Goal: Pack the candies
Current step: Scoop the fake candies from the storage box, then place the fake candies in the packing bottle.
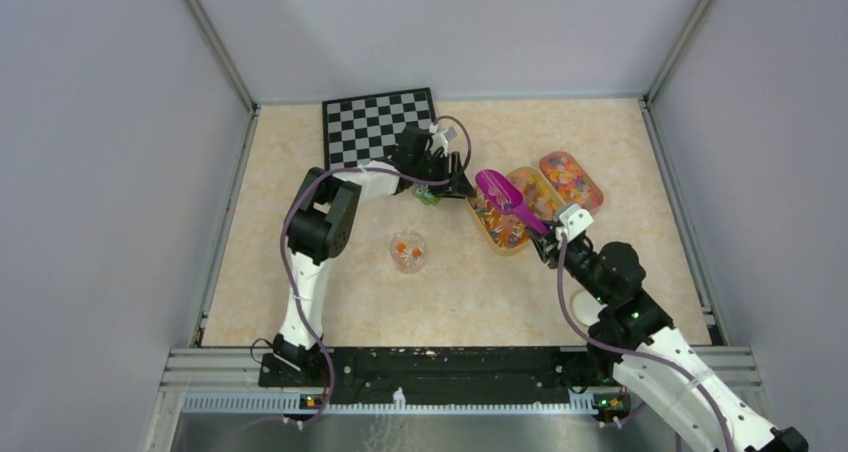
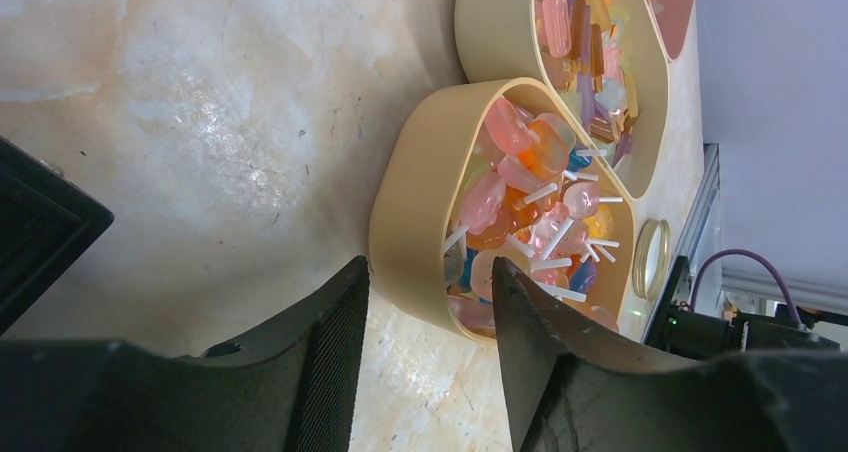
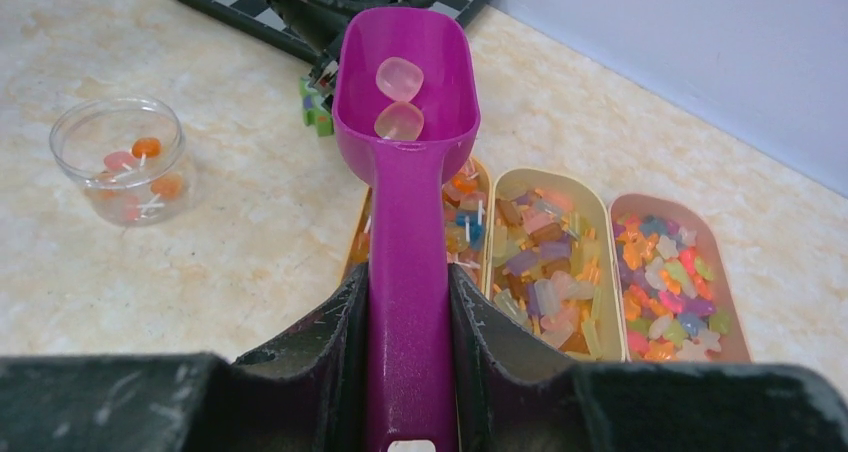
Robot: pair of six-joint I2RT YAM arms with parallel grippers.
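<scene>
Two candies (image 3: 398,77) in scoop (image 3: 405,222) clamped by right gripper (image 3: 408,287), left gripper (image 2: 428,277) spread at tray (image 2: 400,212) end

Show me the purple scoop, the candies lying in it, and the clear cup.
Purple scoop (image 3: 405,242): right wrist view, on its handle.
Candies in the scoop (image 3: 398,122): right wrist view, on the nearer piece.
Clear cup (image 3: 68,172): right wrist view, on its left wall.

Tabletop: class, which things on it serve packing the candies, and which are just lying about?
For the job: magenta plastic scoop, tiny multicoloured candies, three oblong trays, clear round plastic cup.
Lying about: black-and-white checkerboard, small green block.
</scene>
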